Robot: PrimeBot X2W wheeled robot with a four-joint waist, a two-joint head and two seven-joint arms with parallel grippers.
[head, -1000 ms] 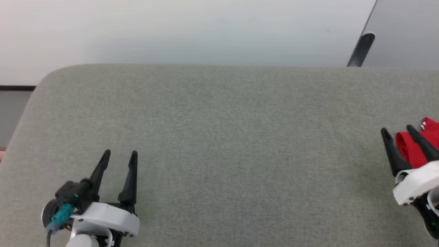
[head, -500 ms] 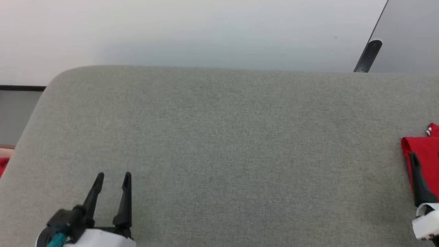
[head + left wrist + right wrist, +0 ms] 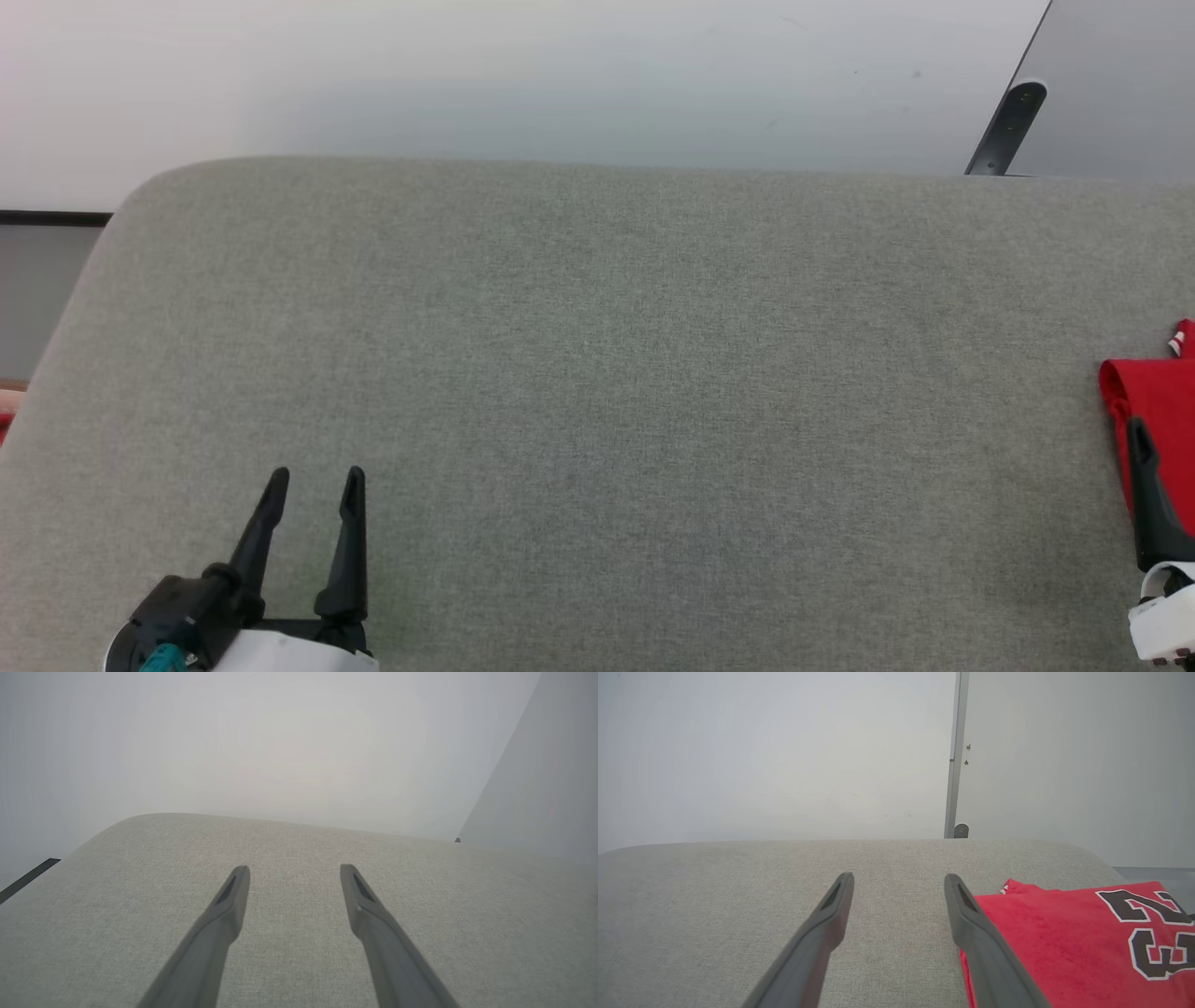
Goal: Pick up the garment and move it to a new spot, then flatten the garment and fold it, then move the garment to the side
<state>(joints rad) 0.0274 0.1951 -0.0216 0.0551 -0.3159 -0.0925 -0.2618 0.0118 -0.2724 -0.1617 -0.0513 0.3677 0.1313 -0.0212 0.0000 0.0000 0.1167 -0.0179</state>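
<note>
We see a table (image 3: 597, 373) covered in grey woven cloth, finely speckled, with rounded far corners; behind it stands a smooth pale wall (image 3: 467, 75). The garment (image 3: 1055, 938) lies folded flat on the table, at the lower right of the right wrist view and at the right edge of the head view; it is red with a soft, slightly napped surface, bears a large black "23" outlined in white and turned sideways, and shows a bit of white striped trim at its far corner. The right gripper (image 3: 899, 877) has its long, tapered dark fingers spread wide; one crosses the garment's edge, though whether it touches we cannot tell. The left gripper (image 3: 316, 478), at the lower left of the head view, is likewise spread over the table.
</note>
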